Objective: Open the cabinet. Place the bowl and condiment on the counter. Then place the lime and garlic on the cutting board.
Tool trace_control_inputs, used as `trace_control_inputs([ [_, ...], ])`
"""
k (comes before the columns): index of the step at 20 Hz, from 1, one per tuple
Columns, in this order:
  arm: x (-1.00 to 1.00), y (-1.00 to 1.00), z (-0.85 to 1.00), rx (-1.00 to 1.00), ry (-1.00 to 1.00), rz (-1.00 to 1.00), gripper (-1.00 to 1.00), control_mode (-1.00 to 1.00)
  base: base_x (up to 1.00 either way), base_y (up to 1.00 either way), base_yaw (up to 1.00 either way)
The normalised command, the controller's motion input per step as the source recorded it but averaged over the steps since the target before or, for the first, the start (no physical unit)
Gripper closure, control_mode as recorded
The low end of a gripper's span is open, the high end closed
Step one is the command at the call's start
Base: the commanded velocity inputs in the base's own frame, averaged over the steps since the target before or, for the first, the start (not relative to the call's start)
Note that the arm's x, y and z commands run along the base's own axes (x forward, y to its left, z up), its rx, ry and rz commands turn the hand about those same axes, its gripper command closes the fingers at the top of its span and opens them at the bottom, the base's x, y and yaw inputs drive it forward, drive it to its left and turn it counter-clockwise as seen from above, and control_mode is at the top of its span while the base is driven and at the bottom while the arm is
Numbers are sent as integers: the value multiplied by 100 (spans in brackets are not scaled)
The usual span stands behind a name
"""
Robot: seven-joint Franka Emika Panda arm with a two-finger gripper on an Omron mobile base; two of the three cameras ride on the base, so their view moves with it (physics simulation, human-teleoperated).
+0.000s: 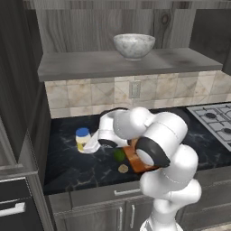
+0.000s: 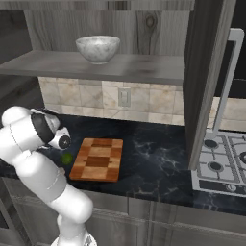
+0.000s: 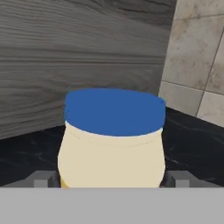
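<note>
The condiment (image 1: 82, 137), a pale jar with a blue lid (image 3: 113, 109), stands on the black counter (image 1: 67, 164) at the left. My gripper (image 1: 86, 146) is low around it, open, with a fingertip (image 3: 43, 179) on each side of the jar. The speckled bowl (image 1: 134, 45) sits on the shelf of the open cabinet (image 2: 206, 72). The lime (image 1: 119, 154) lies on the counter beside the left edge of the cutting board (image 2: 97, 159). The garlic (image 1: 123, 168) rests near the counter's front edge. My arm hides most of the board in the left base view.
A stove top (image 2: 221, 163) lies at the right end of the counter (image 2: 153, 153). The open cabinet door hangs above the stove's left edge. A tall dark unit (image 1: 18, 113) walls off the left side. Low cabinets run under the counter.
</note>
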Motion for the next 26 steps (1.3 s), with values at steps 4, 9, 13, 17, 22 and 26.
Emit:
trace_control_inputs([
  [4, -17, -22, 38, 1, 0, 0, -100, -100, 0, 0, 0],
  [9, -24, -33, 51, 1, 1, 0, -100, -100, 0, 0, 0],
  [13, -22, -39, 57, 0, 7, -3, -100, -100, 0, 0, 0],
  [17, -14, -37, 68, 0, 12, -4, -100, -100, 0, 0, 0],
  [22, -17, -28, 66, -3, 12, -7, -100, -100, 0, 0, 0],
  [26, -17, -21, 64, -5, 11, -11, -100, -100, 0, 0, 0],
])
